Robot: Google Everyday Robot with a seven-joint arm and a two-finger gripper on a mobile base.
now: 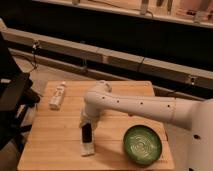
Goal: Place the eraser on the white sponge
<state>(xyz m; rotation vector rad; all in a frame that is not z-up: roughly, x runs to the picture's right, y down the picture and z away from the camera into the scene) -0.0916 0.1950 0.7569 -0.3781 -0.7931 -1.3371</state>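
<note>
Dim room, pale wooden tabletop point(55, 150). Hovered white end effector point(88, 121) low over flat white sponge point(88, 148), presumably for gentle set-down. Found small dark rectangular eraser point(86, 134) resting atop sponge. Could not tell grip state.

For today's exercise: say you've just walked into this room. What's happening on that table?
A white robot arm bends down over the wooden table. Its gripper is right at a dark eraser, which lies on or against the white sponge. I can't tell whether the eraser has been let go. A green bowl and a white bottle sit apart.
</note>
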